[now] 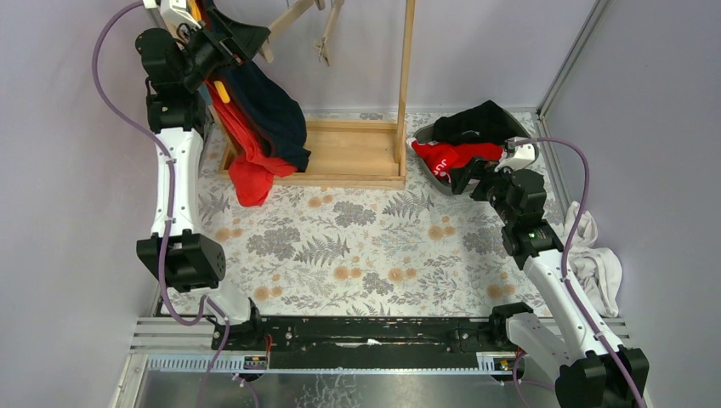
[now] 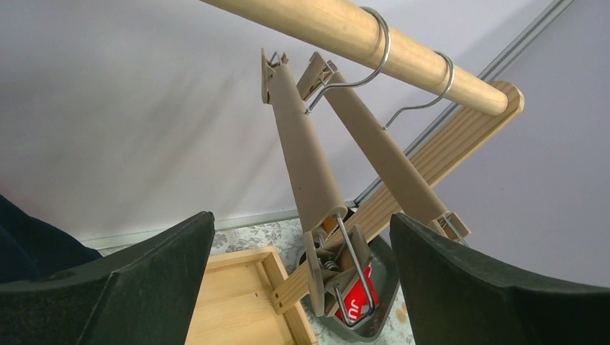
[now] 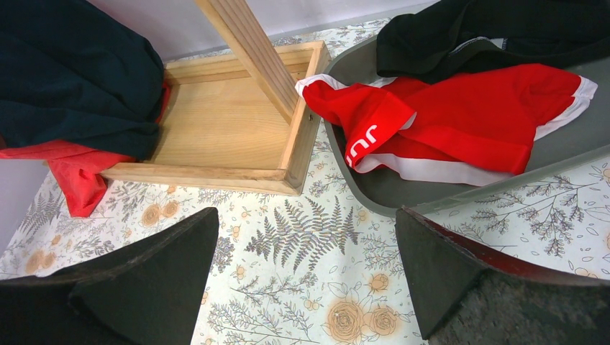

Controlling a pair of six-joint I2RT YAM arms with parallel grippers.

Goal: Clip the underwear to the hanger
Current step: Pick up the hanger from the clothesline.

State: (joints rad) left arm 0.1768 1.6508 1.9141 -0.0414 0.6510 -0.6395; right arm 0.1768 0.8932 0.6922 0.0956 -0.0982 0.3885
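Jaws stand wide and empty on both arms. The left gripper (image 2: 302, 219) faces the hangers (image 2: 309, 158) mid-frame, likely for a clip; the right gripper (image 3: 306, 215) hovers near the red underwear (image 3: 460, 122), upper right, likely to fetch it.

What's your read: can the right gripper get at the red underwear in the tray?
Likely yes: the right gripper is open, facing the red underwear, which lies on top in the tray with nothing between.
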